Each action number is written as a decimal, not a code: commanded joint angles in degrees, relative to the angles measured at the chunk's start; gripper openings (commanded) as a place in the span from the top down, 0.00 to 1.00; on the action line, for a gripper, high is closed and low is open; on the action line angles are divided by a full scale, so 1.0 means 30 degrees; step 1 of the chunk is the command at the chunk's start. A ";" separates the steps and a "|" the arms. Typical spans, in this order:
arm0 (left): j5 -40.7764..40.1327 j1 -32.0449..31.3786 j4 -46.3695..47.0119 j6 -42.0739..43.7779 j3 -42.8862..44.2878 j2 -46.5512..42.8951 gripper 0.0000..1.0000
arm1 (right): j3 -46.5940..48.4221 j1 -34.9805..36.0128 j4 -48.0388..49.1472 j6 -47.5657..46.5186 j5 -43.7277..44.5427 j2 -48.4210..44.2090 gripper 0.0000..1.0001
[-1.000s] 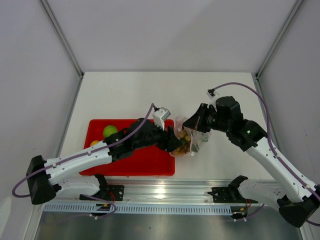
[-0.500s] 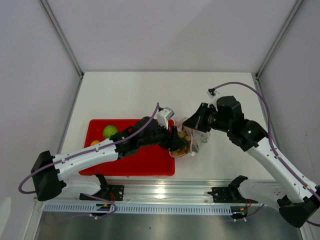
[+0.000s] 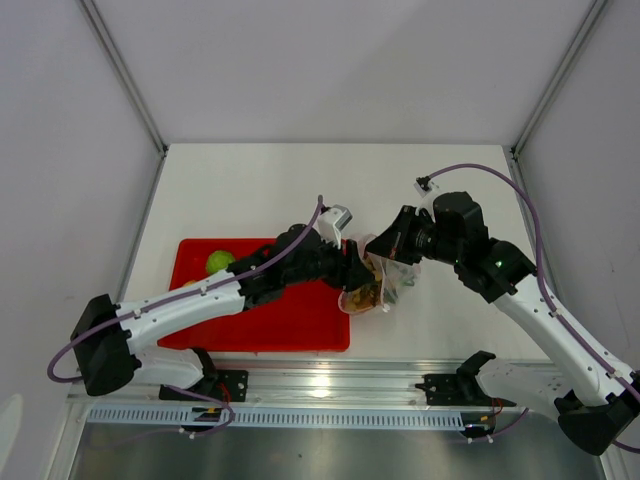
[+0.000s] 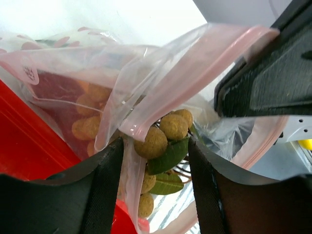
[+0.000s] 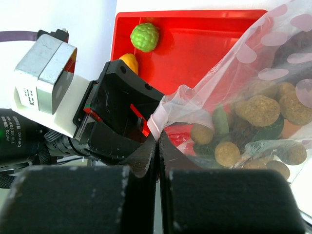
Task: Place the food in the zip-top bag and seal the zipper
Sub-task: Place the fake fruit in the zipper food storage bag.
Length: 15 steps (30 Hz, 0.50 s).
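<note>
My right gripper [image 5: 158,134] is shut on one edge of the clear zip-top bag [image 5: 229,73], holding its mouth up just right of the red tray [image 3: 290,325]. The pinkish zipper [image 4: 195,63] is parted. My left gripper [image 4: 155,141] reaches into the mouth, open at a cluster of small tan balls [image 4: 173,126] with green leaves. A fold of bag film lies against its left finger. More tan balls [image 5: 263,109] and a brown-red slab [image 4: 53,87] show through the bag. On the tray lie a green ball [image 5: 145,37] and a yellow-orange ball [image 5: 128,62].
In the top view the bag [image 3: 375,285] hangs between the two grippers, the left [image 3: 355,268] and the right [image 3: 385,245], near the table's front rail. The green ball [image 3: 220,262] lies at the tray's back left. White walls stand on both sides.
My left arm has stretched to the right and pushed its gripper deeper into the bag's mouth. The right arm and the bag edge it holds have stayed put.
</note>
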 commanded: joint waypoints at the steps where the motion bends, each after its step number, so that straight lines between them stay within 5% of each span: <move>1: 0.0139 0.0154 0.1190 0.0362 0.1072 0.0190 0.44 | 0.0904 0.0069 0.0903 -0.0108 -0.0365 -0.0186 1.00; 15: 0.1456 0.0037 0.1132 0.0101 0.1279 0.0161 0.65 | 0.1138 0.0039 0.0903 -0.0312 -0.0307 0.0107 1.00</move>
